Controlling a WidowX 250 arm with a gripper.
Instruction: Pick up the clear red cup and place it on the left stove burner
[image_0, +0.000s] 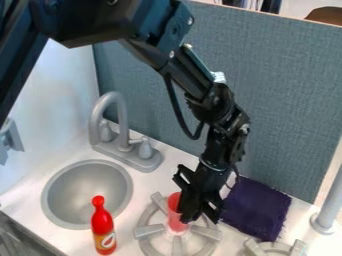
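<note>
Standing upright at the view's six o'clock, over the burner (148, 230), the red cylinder (175, 212) pointed its long axis toward twelve. Probably light, stiff and slippery, it wanted a mid-height hold across its sides. The end effector (198, 211) was right at it; I could not tell its opening or whether it held anything.

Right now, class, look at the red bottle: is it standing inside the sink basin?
No, the red bottle has its base on the white counter, just outside the rim of the sink.
</note>
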